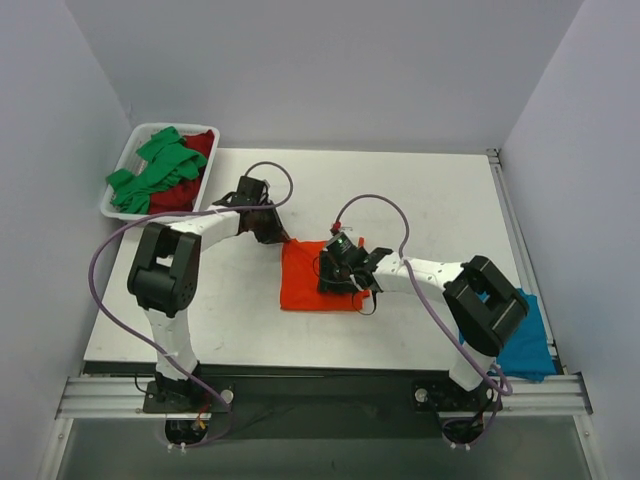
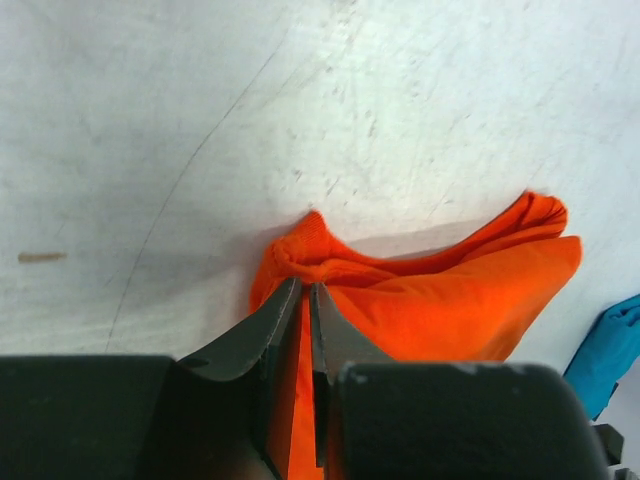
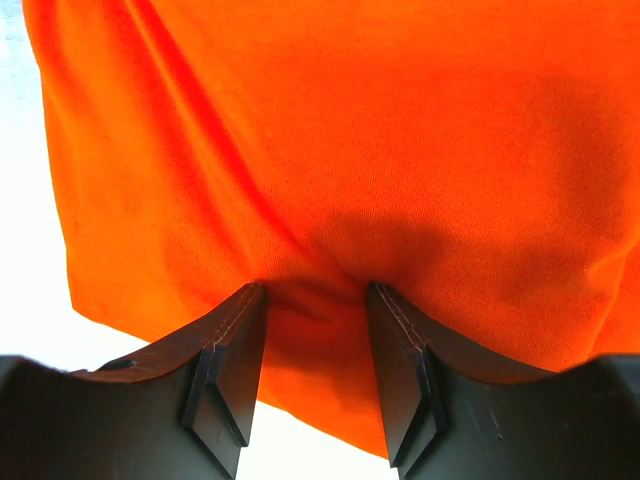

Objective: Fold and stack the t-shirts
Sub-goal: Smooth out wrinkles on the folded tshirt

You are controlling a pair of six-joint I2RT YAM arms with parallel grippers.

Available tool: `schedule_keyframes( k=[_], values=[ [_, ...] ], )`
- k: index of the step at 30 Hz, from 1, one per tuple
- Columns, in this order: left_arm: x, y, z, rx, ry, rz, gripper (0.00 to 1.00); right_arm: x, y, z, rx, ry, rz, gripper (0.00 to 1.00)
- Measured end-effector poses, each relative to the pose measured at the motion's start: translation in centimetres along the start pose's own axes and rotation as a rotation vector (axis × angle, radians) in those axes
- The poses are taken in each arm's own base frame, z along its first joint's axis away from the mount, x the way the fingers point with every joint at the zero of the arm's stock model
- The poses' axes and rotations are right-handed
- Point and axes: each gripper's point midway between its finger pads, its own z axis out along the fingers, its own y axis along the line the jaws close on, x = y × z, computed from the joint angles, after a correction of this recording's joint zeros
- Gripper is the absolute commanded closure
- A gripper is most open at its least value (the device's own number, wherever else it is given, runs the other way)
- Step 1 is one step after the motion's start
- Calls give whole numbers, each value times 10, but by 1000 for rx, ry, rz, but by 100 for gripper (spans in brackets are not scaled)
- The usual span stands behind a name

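Note:
The bright orange t-shirt (image 1: 305, 280) lies folded in a rough square at the table's middle. My left gripper (image 1: 277, 234) is at its far left corner, shut on a pinch of the orange cloth (image 2: 450, 300), which runs between the nearly closed jaws (image 2: 304, 286). My right gripper (image 1: 342, 266) is over the shirt's right part, jaws open, tips pressed down on the orange cloth (image 3: 330, 130), with a small hump of cloth between them (image 3: 315, 292). The green t-shirt (image 1: 155, 175) and dark red t-shirt (image 1: 200, 145) lie bunched in the tray. The teal blue t-shirt (image 1: 528, 342) lies at the near right edge.
The white plastic tray (image 1: 118, 180) stands at the table's far left corner. The teal shirt overhangs the near right corner and shows at the right edge of the left wrist view (image 2: 612, 350). Purple cables loop above both arms. Grey walls close in three sides.

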Motion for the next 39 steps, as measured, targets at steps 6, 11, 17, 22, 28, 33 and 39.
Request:
schedule_keyframes(
  k=[6,11,17,22,28,33,39],
  values=[
    [-22,-17,4,37,-23,26,73,4,1,-7,-17,12,5,52],
    [-41,-36,-12,68,-56,61,69,-3,-3,-29,-45,32,36,48],
    [-18,-46,-53,83,-82,77,73,-83,-29,-71,-53,-118,147,48],
    [46,-47,-66,92,-32,100,79,-135,-62,-71,10,-189,189,50],
    [100,-18,-42,15,60,83,86,-132,-80,-25,88,-77,169,53],
    [115,6,-33,-38,73,49,87,-120,-87,0,119,-1,171,56],
    [119,12,-29,-38,66,41,90,-115,-89,7,132,25,177,79]
  ],
)
